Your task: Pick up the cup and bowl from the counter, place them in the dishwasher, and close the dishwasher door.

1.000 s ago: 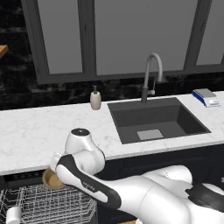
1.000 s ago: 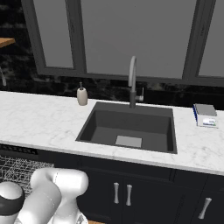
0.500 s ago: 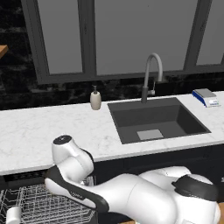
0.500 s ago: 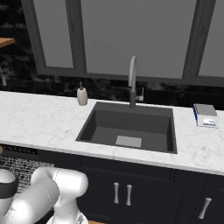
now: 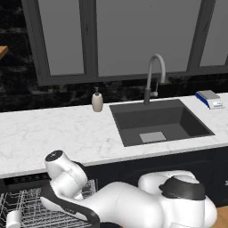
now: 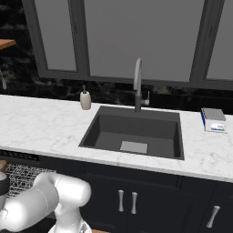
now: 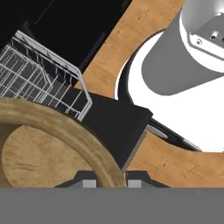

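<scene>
In the hand view the tan wooden bowl (image 7: pixel 48 148) fills the lower left, and my gripper (image 7: pixel 111 183) is shut on its rim, one fingertip on each side. Beyond the bowl lie the dishwasher's white wire rack (image 7: pixel 35 78) and the dark dishwasher door (image 7: pixel 116 127), folded down open over the wooden floor. From the left base view, my arm bends down over the rack (image 5: pixel 26 205), where the white cup (image 5: pixel 13 218) lies. A sliver of the bowl (image 6: pixel 2 165) shows at the left edge of the right base view, over the rack (image 6: pixel 18 177). The white marble counter (image 5: pixel 53 133) runs above.
A beige soap dispenser (image 5: pixel 97 101) stands beside the dark sink (image 5: pixel 156 122) with its curved faucet (image 5: pixel 153 75). A small blue-and-white device (image 5: pixel 209 99) sits at the counter's right end. The dishwasher's black control strip (image 5: pixel 22 180) lies under the counter edge. Dark cabinet fronts (image 6: pixel 136 200) are on the right.
My arm has swung lower and to the left over the open dishwasher rack, carrying the bowl down with it. The grip has stayed the same.
</scene>
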